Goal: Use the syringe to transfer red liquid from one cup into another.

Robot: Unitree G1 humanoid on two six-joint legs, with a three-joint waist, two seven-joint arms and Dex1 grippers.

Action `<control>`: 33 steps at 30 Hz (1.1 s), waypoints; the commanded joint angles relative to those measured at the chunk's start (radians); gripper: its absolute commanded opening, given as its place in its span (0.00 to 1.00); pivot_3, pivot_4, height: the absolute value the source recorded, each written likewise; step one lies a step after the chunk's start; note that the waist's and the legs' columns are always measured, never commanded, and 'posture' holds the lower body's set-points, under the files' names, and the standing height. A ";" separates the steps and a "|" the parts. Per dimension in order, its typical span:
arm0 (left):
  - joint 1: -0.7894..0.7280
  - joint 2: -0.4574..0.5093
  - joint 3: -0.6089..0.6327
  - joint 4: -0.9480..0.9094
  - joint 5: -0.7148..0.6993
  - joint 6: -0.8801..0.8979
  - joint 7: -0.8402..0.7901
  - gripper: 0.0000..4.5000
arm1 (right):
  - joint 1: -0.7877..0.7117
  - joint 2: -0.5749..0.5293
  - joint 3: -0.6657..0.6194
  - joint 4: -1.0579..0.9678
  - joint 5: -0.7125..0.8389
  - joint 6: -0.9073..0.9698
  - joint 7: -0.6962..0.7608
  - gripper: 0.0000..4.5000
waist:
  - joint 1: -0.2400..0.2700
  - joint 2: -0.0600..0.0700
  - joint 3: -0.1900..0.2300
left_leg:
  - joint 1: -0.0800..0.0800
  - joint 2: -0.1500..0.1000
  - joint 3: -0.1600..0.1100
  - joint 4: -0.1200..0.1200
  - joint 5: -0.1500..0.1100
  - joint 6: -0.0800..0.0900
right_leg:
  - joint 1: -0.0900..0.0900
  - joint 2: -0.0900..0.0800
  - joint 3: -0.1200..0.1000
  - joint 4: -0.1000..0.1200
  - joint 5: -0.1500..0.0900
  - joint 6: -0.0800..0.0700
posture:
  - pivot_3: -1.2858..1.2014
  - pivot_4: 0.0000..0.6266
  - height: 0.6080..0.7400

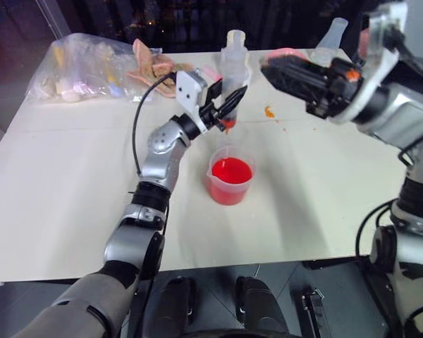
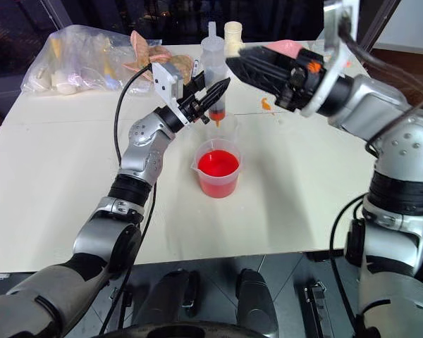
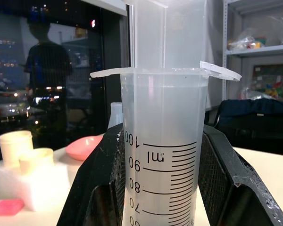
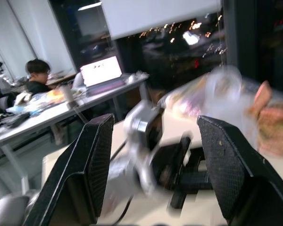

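Observation:
The syringe stands upright above the table, plunger up, with its orange tip pointing down. My left gripper is shut on its upper barrel; in the left wrist view the scale marks sit between the black fingers. Just in front of and below the tip stands the beaker of red liquid. A faint clear outline right behind the beaker may be the other cup. My right gripper hovers open, close to the right of the syringe's top, its tips towards it.
A clear plastic bag of small items and pink objects lie at the table's back left. A clear flask stands at the back right. Orange spots mark the tabletop. A person sits at a far desk.

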 commanded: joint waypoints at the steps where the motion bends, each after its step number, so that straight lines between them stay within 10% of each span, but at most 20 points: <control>1: -0.040 0.000 0.014 0.003 0.005 -0.048 -0.005 0.34 | -0.051 0.018 0.021 0.019 -0.062 -0.038 -0.005 0.64 | 0.000 0.000 0.000 | 0.000 0.000 0.000 0.000 0.000 0.000 | 0.000 0.000 0.000 0.000 0.000 0.000 | 0.52 0.24 1.00; 26: -0.019 -0.010 0.009 -0.002 0.017 -0.050 -0.021 0.34 | -0.173 0.170 0.123 0.171 -0.347 -0.127 0.027 0.64 | -0.002 0.000 0.000 | -0.005 -0.001 0.000 0.000 0.000 0.000 | -0.004 0.000 -0.001 -0.001 0.001 0.001 | 0.52 0.24 1.00; 33: -0.019 -0.012 0.010 0.001 0.018 -0.048 -0.023 0.34 | -0.179 0.189 0.140 0.167 -0.370 -0.112 0.049 0.01 | -0.002 0.000 0.000 | -0.005 -0.001 0.000 0.000 0.000 0.000 | -0.004 0.000 -0.002 -0.001 0.001 0.001 | 0.52 0.24 1.00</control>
